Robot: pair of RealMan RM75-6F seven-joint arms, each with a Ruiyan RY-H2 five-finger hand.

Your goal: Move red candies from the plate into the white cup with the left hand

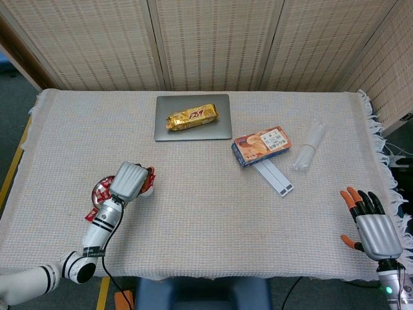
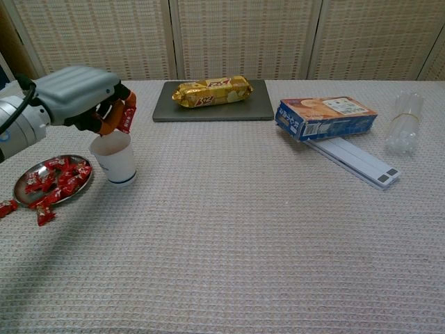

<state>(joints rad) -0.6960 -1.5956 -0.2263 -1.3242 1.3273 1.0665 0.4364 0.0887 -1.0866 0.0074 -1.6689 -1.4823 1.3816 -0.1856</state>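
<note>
My left hand (image 2: pixel 80 97) hovers directly above the white cup (image 2: pixel 115 158) and pinches a red candy (image 2: pixel 126 118) in its orange fingertips, just over the cup's rim. In the head view the left hand (image 1: pixel 127 181) covers most of the cup (image 1: pixel 148 189). The metal plate (image 2: pixel 19 186) with several red candies (image 2: pixel 59 177) lies left of the cup, and loose candies (image 2: pixel 43 216) sit on the cloth beside it. My right hand (image 1: pixel 372 225) hovers over the table's near right corner, fingers spread, holding nothing.
A grey tray (image 1: pixel 192 130) with a gold snack packet (image 1: pixel 192 117) sits at the back centre. A blue-and-orange box (image 1: pixel 261 144), a white flat bar (image 1: pixel 274 176) and a clear plastic bundle (image 1: pixel 309 146) lie to the right.
</note>
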